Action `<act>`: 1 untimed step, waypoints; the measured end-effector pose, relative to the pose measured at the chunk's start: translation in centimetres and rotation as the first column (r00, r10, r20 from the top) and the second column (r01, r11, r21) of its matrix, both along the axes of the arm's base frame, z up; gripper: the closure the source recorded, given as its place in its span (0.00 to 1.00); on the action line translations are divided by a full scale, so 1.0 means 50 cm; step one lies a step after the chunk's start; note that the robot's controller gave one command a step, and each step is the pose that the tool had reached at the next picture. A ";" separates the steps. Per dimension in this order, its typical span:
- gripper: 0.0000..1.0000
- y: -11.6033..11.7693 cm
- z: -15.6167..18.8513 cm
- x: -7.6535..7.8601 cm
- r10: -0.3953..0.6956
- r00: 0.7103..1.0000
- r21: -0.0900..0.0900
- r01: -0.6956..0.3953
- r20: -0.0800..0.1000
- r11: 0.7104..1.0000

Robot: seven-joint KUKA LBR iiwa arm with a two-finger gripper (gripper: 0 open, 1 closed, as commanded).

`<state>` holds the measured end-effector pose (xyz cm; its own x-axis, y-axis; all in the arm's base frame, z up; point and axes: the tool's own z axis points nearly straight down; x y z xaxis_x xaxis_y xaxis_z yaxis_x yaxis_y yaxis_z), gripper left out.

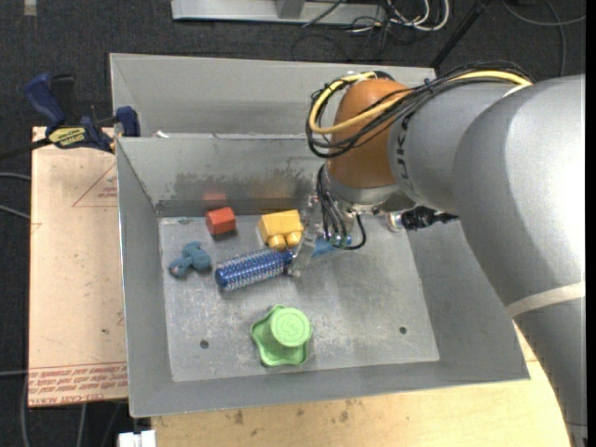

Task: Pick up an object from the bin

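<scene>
1. The grey bin holds a few loose things, all lying flat on its floor, most of them toward the back left.
2. The blue ridged roller lies on its side, slanting up toward the right. Being round, it probably came to rest that way and may roll if nudged.
3. The end effector is low in the bin at the roller's right end, with the yellow block just beside it on the left.
4. I cannot tell whether the end effector is released or clenched, and I cannot see anything gripped in it.
5. The roller and the yellow block are the nearest candidates; which one is meant is unclear.
6. The red block and the small blue-grey figure lie further left. The green cap sits well apart, toward the front.
</scene>
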<state>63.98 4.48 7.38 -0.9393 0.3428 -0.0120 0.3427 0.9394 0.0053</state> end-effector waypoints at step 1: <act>1.00 0.000 -0.007 -0.006 0.002 1.000 -0.001 -0.002 -0.011 1.000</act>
<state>63.69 4.49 7.05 -0.9399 0.3413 -0.0018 0.3413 0.9399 0.0003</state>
